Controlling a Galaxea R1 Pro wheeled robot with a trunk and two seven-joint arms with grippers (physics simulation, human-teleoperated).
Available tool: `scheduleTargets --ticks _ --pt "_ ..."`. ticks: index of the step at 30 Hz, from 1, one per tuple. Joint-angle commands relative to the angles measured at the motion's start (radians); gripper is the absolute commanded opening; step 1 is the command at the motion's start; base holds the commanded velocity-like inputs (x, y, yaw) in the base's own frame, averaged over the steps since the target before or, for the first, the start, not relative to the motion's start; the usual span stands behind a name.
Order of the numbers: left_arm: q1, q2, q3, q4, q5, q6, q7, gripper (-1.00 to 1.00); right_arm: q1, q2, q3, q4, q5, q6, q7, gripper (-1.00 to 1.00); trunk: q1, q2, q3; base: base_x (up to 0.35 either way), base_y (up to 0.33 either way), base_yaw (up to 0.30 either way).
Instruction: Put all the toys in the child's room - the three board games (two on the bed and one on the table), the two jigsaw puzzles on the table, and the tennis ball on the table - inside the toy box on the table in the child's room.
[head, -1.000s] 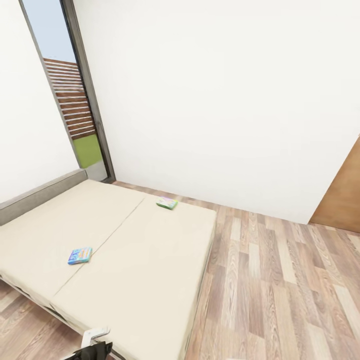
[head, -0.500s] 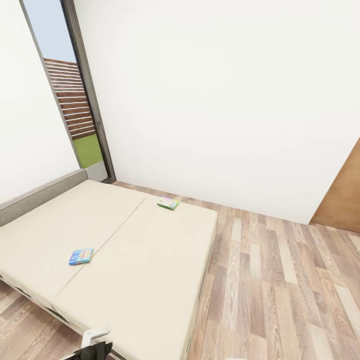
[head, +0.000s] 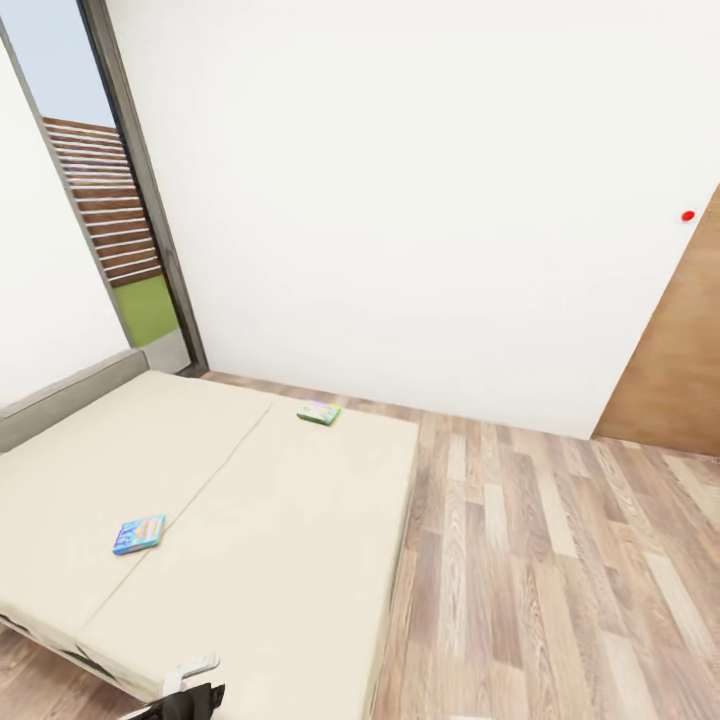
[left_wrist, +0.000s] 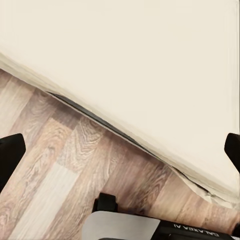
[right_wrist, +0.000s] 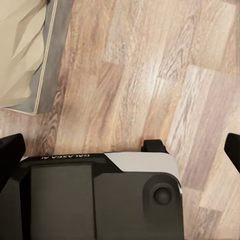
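Head view: two board games are seen lying well apart on the bed (head: 280, 520), blue (head: 138, 534) nearer, green-edged (head: 318, 412) farther. Left gripper (left_wrist: 120, 150) and right gripper (right_wrist: 120, 147): fingers spread wide, nothing held, above wood floor (head: 540, 560).

I see even, bright, shadowless light on my head feed; the window (head: 95, 190) shows daylight, its frame leaning from wide-angle stretch. The floor (right_wrist: 150, 75) planks look slightly soft in my wrist feeds.

beige bed (head: 280, 520), blue board game (head: 139, 534)
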Motion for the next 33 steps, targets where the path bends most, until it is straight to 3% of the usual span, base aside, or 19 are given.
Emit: scheduleTargets --ticks 1,21,33 --pt "0.000 0.000 0.008 -0.002 -0.001 0.005 -0.006 1.00 -0.001 0.000 0.000 -0.002 -0.002 0.006 -0.004 1.00 0.001 -0.002 -0.001 0.005 0.041 -0.239" --pt "0.000 0.000 0.008 -0.002 -0.001 0.005 -0.006 1.00 -0.001 0.000 -0.001 -0.002 -0.003 0.006 -0.004 1.00 0.001 -0.002 0.015 0.017 0.076 -0.237" --pt "0.000 0.000 0.008 -0.002 -0.001 0.005 -0.006 1.00 -0.001 0.001 -0.001 -0.003 -0.003 0.005 -0.004 1.00 0.001 -0.002 0.017 0.004 0.145 -0.038"
